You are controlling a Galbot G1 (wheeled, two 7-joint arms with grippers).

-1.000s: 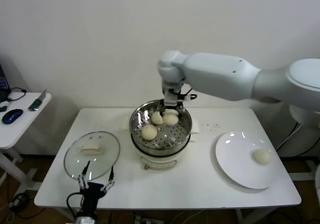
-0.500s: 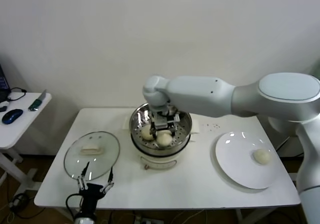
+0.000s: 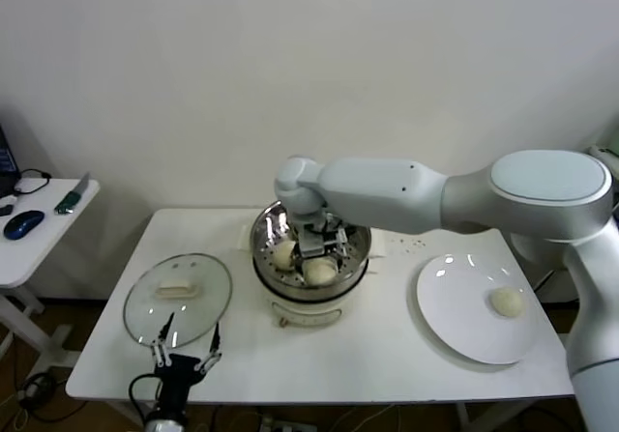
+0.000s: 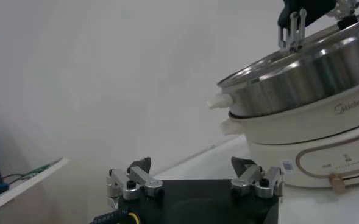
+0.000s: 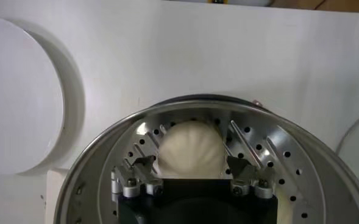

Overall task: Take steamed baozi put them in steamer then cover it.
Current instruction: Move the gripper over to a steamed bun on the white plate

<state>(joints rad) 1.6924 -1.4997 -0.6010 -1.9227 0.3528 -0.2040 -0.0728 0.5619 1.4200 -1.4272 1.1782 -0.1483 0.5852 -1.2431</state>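
Note:
The steel steamer [image 3: 359,236] stands on its white pot base [image 3: 309,310] at mid-table. My right gripper [image 3: 320,251] is down inside it, open, with its jaws on either side of a cream baozi [image 3: 320,272] resting on the perforated bottom. The right wrist view shows this baozi [image 5: 190,146] between the spread fingers of the gripper [image 5: 190,164]. A second baozi [image 3: 283,254] lies to its left. Another baozi [image 3: 506,302] sits on the white plate [image 3: 455,306]. My left gripper [image 3: 184,351] is open and empty near the front edge.
The clear glass lid [image 3: 178,297] lies flat on the table left of the pot, just beyond my left gripper. A side table [image 3: 39,244] with a mouse [image 3: 23,223] stands at far left. The left wrist view shows the pot [image 4: 307,122] side-on.
My right gripper has come down from above the steamer's back rim to its floor with the baozi, and its jaws now stand apart from it. The left arm has not moved.

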